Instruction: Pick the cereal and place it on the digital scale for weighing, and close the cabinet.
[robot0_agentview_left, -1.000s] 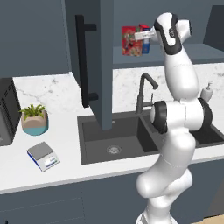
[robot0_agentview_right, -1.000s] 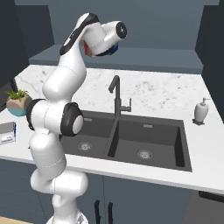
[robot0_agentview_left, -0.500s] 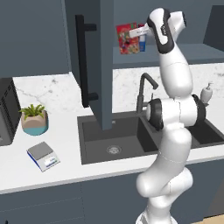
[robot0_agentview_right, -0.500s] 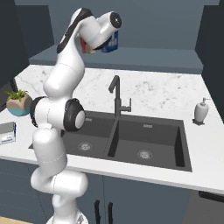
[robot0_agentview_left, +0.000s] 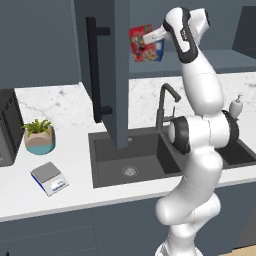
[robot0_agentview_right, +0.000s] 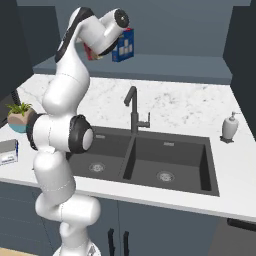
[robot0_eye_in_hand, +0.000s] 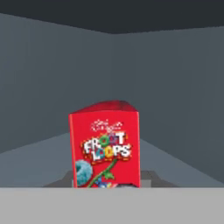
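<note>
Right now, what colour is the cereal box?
Red, with colourful print on its front; the cereal shows best in the hand view.

Colours, kitchen scene
Red cereal (robot0_eye_in_hand: 105, 146) box with white lettering, blue and green print; slate-blue cabinet (robot0_agentview_left: 120, 70), black bar handle (robot0_agentview_left: 95, 70); white counter (robot0_agentview_left: 75, 165); white digital scale (robot0_agentview_left: 48, 178), grey plate; beige and teal plant pot (robot0_agentview_left: 40, 145); black sink (robot0_agentview_right: 150, 162)

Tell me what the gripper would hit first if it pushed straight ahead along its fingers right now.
The cereal itself: the gripper is shut on it. Past the box, the dark back wall of the cabinet seems next, though depth there is hard to judge.
</note>
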